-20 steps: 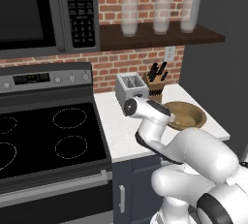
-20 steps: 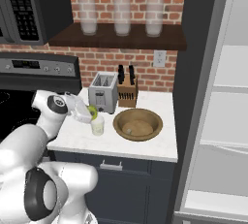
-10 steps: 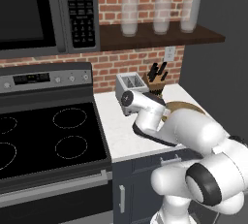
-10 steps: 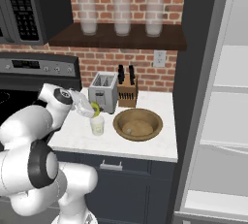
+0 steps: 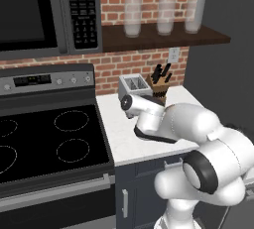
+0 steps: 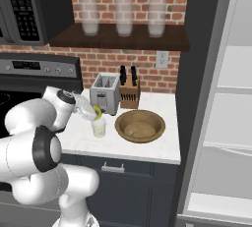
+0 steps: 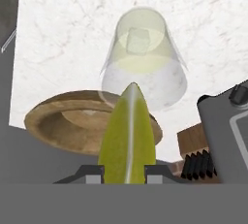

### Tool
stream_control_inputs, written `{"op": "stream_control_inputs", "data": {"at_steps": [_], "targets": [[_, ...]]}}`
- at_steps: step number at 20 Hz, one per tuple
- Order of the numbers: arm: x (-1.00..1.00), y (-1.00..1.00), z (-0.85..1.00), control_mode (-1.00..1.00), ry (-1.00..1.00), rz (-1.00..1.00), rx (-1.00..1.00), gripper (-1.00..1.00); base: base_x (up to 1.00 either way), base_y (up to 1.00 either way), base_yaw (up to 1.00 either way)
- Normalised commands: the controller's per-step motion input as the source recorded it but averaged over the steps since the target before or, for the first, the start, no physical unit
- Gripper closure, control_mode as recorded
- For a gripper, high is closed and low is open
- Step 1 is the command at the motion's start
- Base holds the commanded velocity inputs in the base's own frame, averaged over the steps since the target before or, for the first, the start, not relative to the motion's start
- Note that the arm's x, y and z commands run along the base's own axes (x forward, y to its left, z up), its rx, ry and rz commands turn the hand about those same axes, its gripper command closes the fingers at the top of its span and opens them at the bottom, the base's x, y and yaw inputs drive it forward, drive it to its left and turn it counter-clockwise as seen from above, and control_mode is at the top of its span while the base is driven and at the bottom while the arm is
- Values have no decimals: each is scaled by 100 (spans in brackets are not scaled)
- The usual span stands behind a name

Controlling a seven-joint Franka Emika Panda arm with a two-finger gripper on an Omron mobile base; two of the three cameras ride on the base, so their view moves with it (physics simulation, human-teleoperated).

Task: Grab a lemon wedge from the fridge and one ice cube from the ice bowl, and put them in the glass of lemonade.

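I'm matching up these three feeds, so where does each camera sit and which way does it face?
Left base view: behind the arm's left, facing stove, toaster; white arm at lower right.
Right base view: behind its right, facing ice bowl, open fridge; arm at lower left.
Hand view: on the hand, looking along the gripper at the glass of lemonade; jaws hold the lemon wedge.
Right base and hand views share glass, bowl, wedge.
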Motion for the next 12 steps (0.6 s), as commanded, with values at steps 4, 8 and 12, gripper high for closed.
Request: {"op": "stream_control_inputs", "data": {"at_steps": [4,8,12], "targets": [[8,0,-16,-100,0,-1,0,100,0,0,0],[6,0,-13,-100,0,0,0,100,0,0,0],[11,0,-14,-100,0,0,0,100,0,0,0]]}}
